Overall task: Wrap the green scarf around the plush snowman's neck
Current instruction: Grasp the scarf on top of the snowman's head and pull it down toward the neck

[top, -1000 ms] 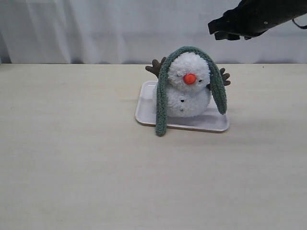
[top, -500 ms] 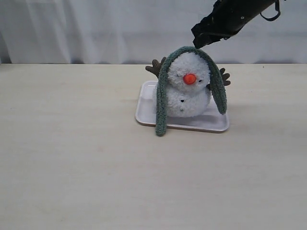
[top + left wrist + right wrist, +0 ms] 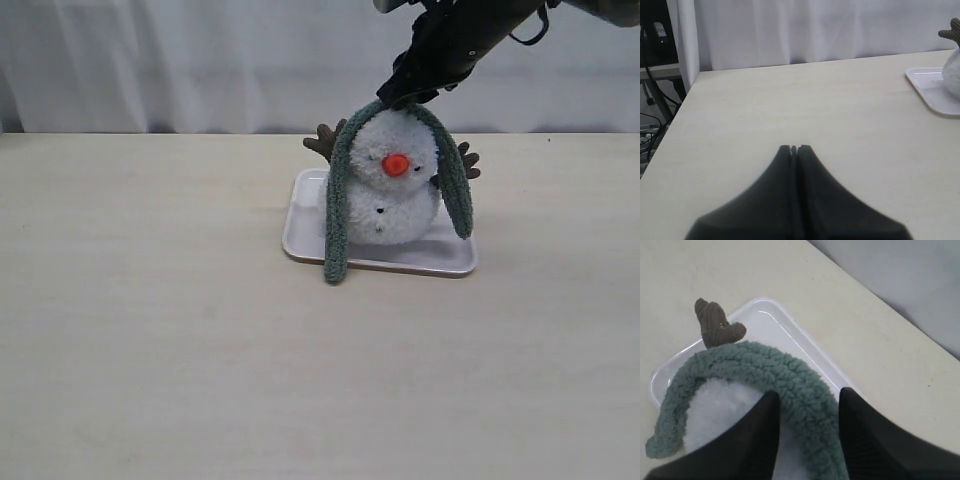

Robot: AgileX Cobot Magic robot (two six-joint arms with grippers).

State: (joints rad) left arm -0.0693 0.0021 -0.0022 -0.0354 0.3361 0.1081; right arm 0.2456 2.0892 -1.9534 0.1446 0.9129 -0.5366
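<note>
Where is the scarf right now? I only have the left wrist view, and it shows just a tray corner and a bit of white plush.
Observer: The scarf is draped over the top of the snowman, not around the neck.
Operator: What's the right arm doing?
Observer: The right arm is just above the head, with its jaws open and one on each side of the scarf.
Operator: How do the ends hang?
Observer: In the exterior view, the left end hangs down over the front rim of the tray. The right end stops higher, beside the body.
</note>
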